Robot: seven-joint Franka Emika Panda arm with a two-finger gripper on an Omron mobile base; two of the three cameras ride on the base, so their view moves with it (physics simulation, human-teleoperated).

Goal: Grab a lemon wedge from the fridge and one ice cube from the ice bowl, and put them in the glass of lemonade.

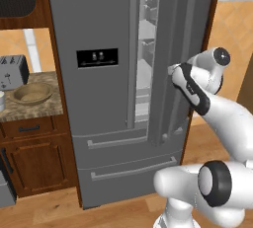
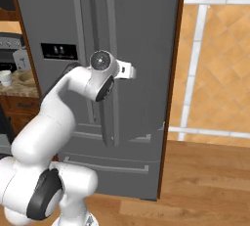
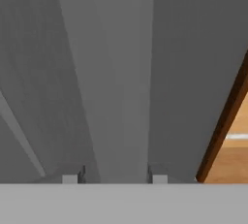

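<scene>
Hand view: gripper (image 3: 115,178) at 6 o'clock, fingertips spread either side of fridge (image 1: 99,34) door handle (image 3: 116,97) — grip uncertain, door ajar.

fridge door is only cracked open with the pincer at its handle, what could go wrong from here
1. The fridge right door is open only a narrow gap; reaching in now would likely knock the door edge.
2. The pincer straddles the handle with jaws apart, so a pull may slip off.
3. The arm wrist sits close to the door and could block a wider swing.
</scene>
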